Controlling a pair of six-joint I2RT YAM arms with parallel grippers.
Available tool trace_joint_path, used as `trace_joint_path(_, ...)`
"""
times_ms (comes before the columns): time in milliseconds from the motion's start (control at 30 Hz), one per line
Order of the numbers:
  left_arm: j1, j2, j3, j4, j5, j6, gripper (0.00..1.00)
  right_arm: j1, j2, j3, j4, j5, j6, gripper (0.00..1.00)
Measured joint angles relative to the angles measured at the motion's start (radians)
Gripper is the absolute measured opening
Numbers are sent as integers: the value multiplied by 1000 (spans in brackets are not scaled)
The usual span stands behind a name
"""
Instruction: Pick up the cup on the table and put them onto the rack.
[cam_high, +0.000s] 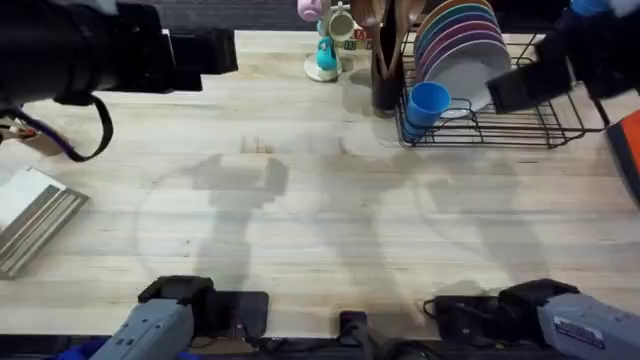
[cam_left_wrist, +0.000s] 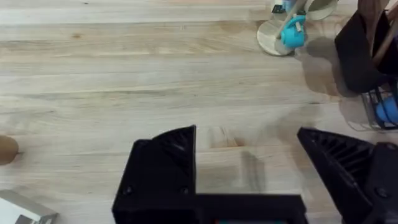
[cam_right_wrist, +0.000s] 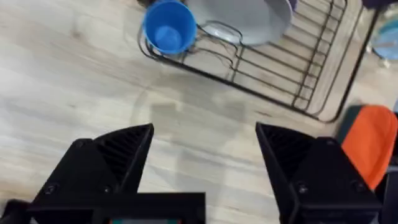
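The bright blue cup (cam_high: 428, 103) stands mouth-up inside the front left corner of the black wire rack (cam_high: 520, 130), beside the row of upright plates (cam_high: 460, 40). In the right wrist view the cup (cam_right_wrist: 169, 28) sits within the rack's wires (cam_right_wrist: 292, 93), well ahead of my right gripper (cam_right_wrist: 204, 130), which is open and empty above the bare table (cam_right_wrist: 74, 74). My left gripper (cam_left_wrist: 245, 140) is also open and empty, hovering over the table (cam_left_wrist: 124, 68) far left of the rack. In the overhead view both arms show as dark, blurred shapes, the left (cam_high: 205, 55) and the right (cam_high: 520, 85).
A light wooden mug stand (cam_high: 325, 50) with teal, pink and cream mugs stands at the back middle, with a dark utensil holder (cam_high: 385, 80) next to the rack. A grey ridged object (cam_high: 35, 215) lies at the left edge. An orange and blue item (cam_high: 628, 150) is at the right edge.
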Motion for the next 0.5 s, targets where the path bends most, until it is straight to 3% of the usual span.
trace_joint_path(167,0,0,0,0,0,0,995,-83,-99,-93,74,0,-3,997)
trace_joint_path(200,0,0,0,0,0,0,995,-142,-150,-148,139,-1,-3,997)
trace_joint_path(300,0,0,0,0,0,0,995,-203,-179,-195,209,0,7,997)
trace_joint_path(333,0,0,0,0,0,0,995,-269,-172,-229,269,0,87,997)
trace_joint_path(500,0,0,0,0,0,0,995,-270,-136,-230,272,0,170,997)
